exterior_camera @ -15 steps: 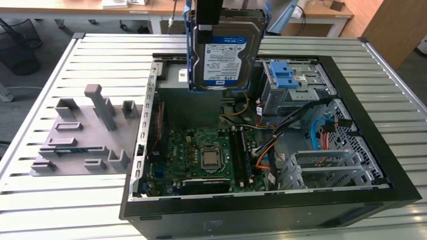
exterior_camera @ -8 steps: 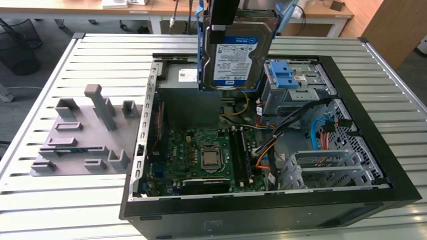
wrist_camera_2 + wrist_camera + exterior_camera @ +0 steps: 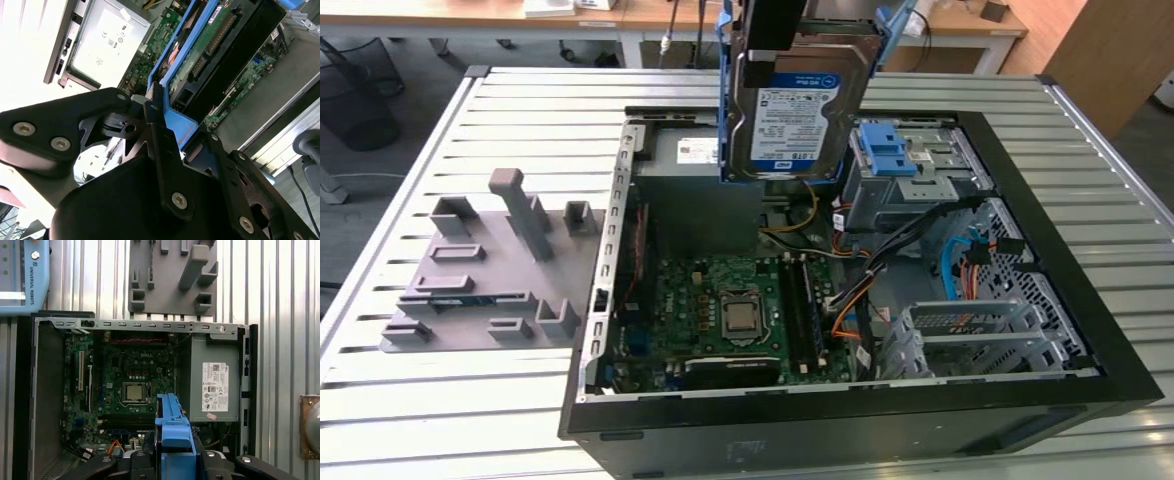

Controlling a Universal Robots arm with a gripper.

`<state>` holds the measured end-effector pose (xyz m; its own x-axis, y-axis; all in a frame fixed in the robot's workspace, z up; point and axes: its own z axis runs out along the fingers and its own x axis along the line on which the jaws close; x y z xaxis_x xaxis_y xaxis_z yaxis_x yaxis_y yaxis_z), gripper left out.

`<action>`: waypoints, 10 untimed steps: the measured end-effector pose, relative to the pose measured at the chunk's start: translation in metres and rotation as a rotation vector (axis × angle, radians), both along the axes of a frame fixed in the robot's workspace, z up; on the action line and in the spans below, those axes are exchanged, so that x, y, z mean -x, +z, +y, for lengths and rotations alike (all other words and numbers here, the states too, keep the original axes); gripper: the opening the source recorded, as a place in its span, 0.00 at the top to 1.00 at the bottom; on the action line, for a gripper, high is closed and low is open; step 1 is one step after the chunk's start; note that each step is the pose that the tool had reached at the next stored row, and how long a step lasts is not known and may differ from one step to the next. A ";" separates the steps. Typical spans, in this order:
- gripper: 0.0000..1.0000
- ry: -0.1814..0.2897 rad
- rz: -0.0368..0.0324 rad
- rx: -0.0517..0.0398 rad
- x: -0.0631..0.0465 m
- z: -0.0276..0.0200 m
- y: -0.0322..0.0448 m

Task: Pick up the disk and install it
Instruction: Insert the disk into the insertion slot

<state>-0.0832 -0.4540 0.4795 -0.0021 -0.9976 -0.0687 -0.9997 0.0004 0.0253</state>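
The disk (image 3: 787, 105) hangs upright above the open computer case (image 3: 854, 418), long axis vertical, label facing the exterior view. It is directly below the gripper (image 3: 174, 457), whose jaws are clamped on the blue bracket (image 3: 172, 117) at its upper end. Beneath it lies the motherboard. The drive cage (image 3: 907, 175) with blue latches (image 3: 887, 150) sits just beside, toward the exterior view's right, and lower. Disk not yet seated; judged clear of the cage.
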 end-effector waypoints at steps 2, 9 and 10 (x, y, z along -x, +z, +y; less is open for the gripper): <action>0.64 0.000 0.0000 0.0000 0.000 0.0000 0.0000; 0.64 0.000 -0.0047 0.0003 0.000 -0.0001 0.0000; 0.64 0.000 -0.0082 0.0000 0.000 -0.0002 -0.0002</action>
